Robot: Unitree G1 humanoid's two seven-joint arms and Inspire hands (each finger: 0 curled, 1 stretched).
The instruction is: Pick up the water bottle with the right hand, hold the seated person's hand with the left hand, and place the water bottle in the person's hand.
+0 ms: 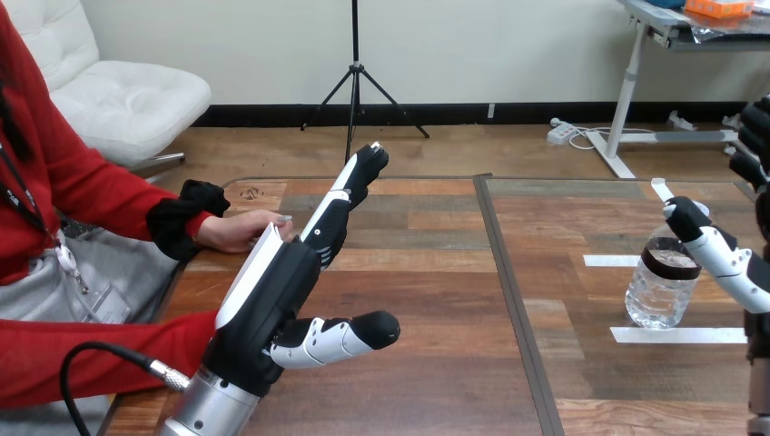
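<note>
So, head view: the water bottle (661, 286) stands upright on the right part of the worktop (427, 272), between two white tape strips (676, 334). The right hand (726, 259) is open near its top end. That hand hasn't closed on it yet, though the view's edge cuts part of it off.

Over on the other side, the left hand (272, 291) is flat open and holding nothing, fingers straight and pointing away across the worktop, thumb sticking out sideways. The person's hand (238, 232) lies at the worktop's left edge just behind it. The two overlap from this angle, so touching or just beside, can't say. Nothing is curled round it.

My take: the step in hand is the bottle pickup. It's clear plastic with water inside, so I'd wrap round the body below the dark label band (672, 263) rather than up at the neck. Then lift straight up before swinging left.

Surface: flat wood planks with a dark seam (508, 272) down the middle. There's plenty of bare space between the bottle and the person's hand for the carry.
</note>
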